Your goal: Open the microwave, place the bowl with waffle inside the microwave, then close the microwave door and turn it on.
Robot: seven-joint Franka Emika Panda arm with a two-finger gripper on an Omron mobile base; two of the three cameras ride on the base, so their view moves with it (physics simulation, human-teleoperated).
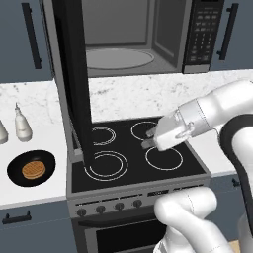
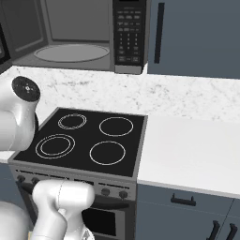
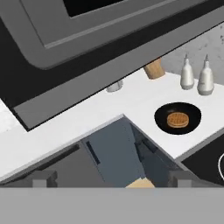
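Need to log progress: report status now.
Claw open, empty, above stove. Microwave door swung open. Bowl with waffle on counter, left of stove.

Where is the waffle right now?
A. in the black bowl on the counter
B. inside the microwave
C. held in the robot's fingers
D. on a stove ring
A: the waffle lies in the black bowl on the white counter left of the stove, while the microwave stands open with nothing on its turntable.
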